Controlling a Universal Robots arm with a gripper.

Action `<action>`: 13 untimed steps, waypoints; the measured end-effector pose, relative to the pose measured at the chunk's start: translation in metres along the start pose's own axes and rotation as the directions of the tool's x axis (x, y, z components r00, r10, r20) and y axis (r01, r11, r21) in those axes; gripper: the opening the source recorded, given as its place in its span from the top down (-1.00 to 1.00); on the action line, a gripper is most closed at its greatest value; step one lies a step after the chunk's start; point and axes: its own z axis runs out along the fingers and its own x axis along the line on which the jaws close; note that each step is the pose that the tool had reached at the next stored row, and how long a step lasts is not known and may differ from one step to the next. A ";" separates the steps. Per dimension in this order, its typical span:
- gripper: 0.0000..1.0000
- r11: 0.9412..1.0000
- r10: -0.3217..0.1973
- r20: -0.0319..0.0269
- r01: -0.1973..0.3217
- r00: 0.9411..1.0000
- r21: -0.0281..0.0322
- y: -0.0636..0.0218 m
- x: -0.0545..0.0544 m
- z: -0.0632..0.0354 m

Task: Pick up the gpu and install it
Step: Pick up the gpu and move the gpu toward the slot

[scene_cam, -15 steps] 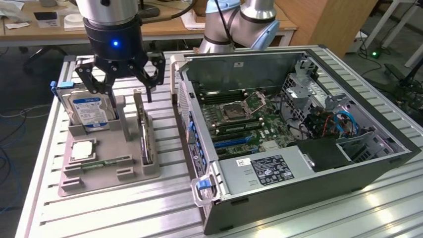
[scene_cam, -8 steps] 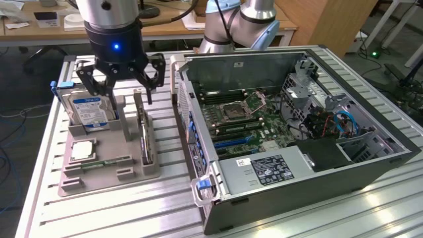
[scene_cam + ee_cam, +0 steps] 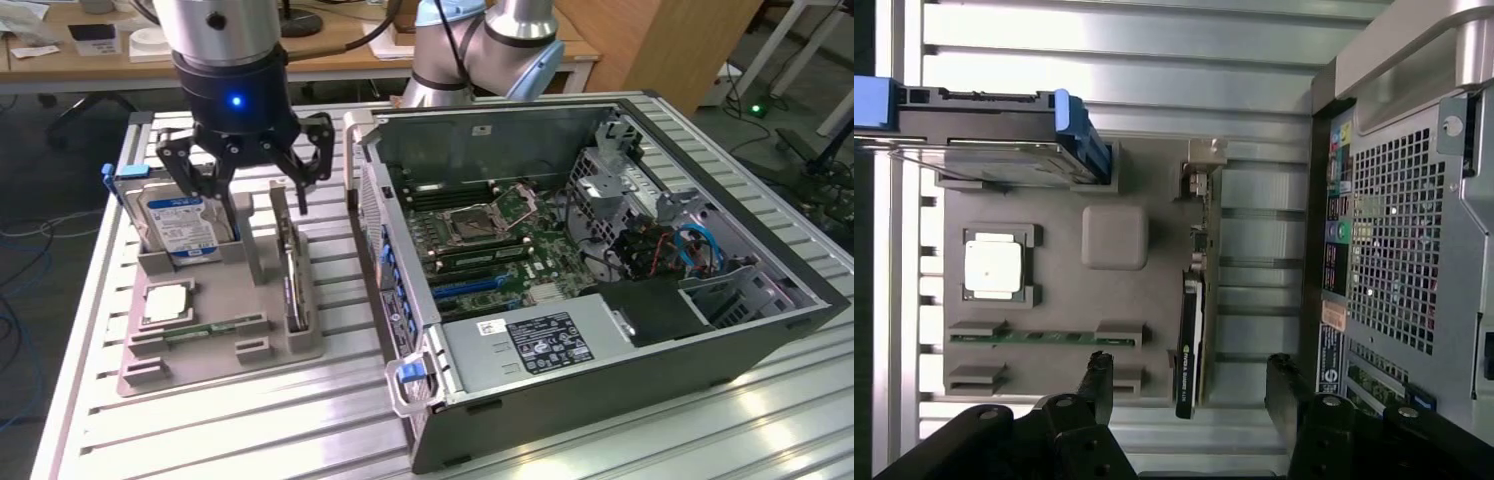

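Note:
The gpu (image 3: 292, 272) stands on its long edge in a slot of the grey holder tray (image 3: 230, 290), a thin dark card with a metal bracket at its far end. My gripper (image 3: 260, 195) hangs open well above the tray, over the card's nearer half, touching nothing. In the wrist view the gpu (image 3: 1192, 310) appears edge-on. The two black fingers (image 3: 1097, 378) of the gripper (image 3: 1191, 385) stand on either side of the card's line, well apart from it.
On the tray, a hard drive (image 3: 180, 225) with a blue-white label stands beside the gpu, with a CPU (image 3: 167, 300) and a green memory stick (image 3: 214, 327) nearer the front. The open computer case (image 3: 601, 260) lies on the exterior view's right, on the slatted metal table (image 3: 200, 420).

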 end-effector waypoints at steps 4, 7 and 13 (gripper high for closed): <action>-0.44 1.000 0.000 0.000 0.000 1.000 0.000 -0.0001 0.000 0.0042; -0.44 1.000 0.000 0.000 0.000 1.000 0.001 -0.0003 0.000 0.0073; -0.44 1.000 0.000 0.000 0.000 1.000 0.001 -0.0005 0.000 0.0140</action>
